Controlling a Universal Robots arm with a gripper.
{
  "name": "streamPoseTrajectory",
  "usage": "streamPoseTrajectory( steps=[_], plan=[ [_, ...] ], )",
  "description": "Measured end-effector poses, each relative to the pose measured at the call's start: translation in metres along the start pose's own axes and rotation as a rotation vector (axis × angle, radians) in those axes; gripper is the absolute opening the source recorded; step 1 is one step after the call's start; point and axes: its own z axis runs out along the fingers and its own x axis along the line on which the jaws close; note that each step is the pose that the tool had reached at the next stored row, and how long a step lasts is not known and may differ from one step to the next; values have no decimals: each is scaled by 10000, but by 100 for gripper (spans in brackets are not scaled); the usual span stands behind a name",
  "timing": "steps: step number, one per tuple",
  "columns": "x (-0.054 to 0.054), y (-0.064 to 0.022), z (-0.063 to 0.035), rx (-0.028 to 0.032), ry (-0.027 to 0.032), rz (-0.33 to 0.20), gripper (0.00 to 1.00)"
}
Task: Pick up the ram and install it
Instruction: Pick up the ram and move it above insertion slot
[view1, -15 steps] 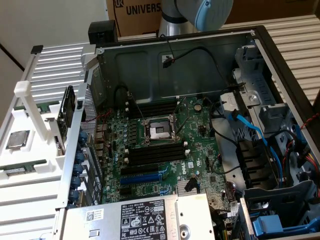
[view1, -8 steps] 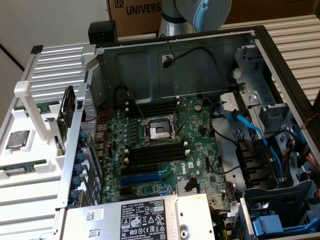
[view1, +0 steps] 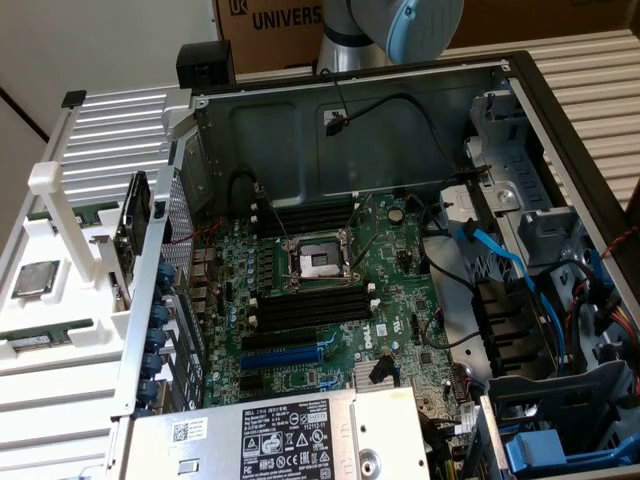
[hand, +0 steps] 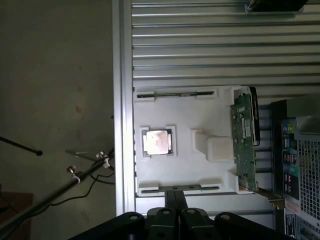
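The arm (view1: 385, 30) is cut off by the exterior view's upper edge, and it hides part of the print on the cardboard box (view1: 270, 20) behind it. The ram (view1: 35, 342) lies in the white tray (view1: 85, 300), 1 end lost past the exterior view's left edge; we cannot read its label. The power supply (view1: 290, 435) runs off the lower edge, its label print too small for us. In the wrist view the gripper (hand: 175, 194) is cropped by the picture's edge and its closed tip reaches only the tray's lower edge.
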Motion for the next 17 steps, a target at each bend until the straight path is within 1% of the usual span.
streamPoseTrajectory(
  steps=[10, 11, 17],
  plan=[
    [0, 0, 0, -1, 3, -21, 10],
    [0, 0, 0, -2, 2, -111, 10],
    [1, 0, 0, -18, 23, -1200, 10]
  ],
)
